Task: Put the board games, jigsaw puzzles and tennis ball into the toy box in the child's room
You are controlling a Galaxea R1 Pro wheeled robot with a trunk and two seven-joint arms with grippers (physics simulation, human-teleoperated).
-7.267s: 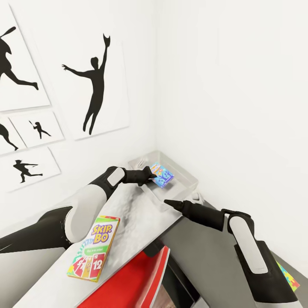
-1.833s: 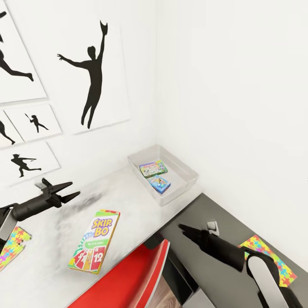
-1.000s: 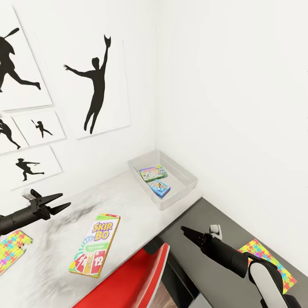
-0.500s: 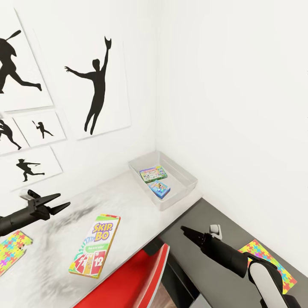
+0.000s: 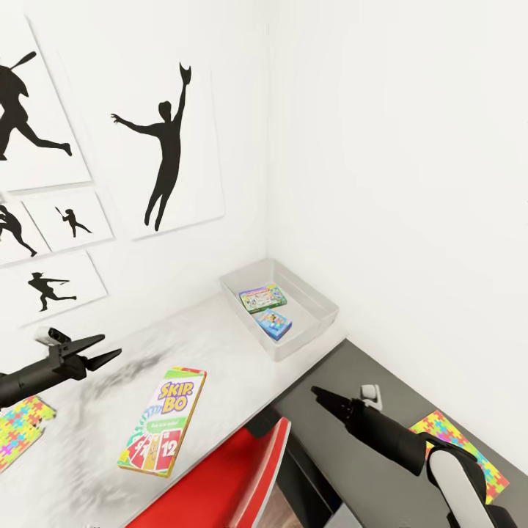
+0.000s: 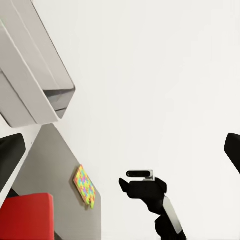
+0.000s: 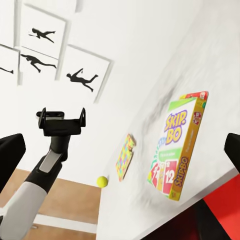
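Green-edged "SKIP-BO" box (image 5: 163, 422) flat on mottled table (image 5: 220, 352).

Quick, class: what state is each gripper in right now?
Left gripper: open, holding nothing.
Right gripper: open; nothing between its fingertips.

SKIP-BO box (image 5: 163, 422) lies flat on the bench between my end effectors; one jigsaw square (image 5: 20, 430) below my left end effector (image 5: 103, 350); another (image 5: 463, 455) beside my right arm; grey toy box (image 5: 312, 297) holds two game boxes; ball (image 7: 102, 181) near the bench edge.
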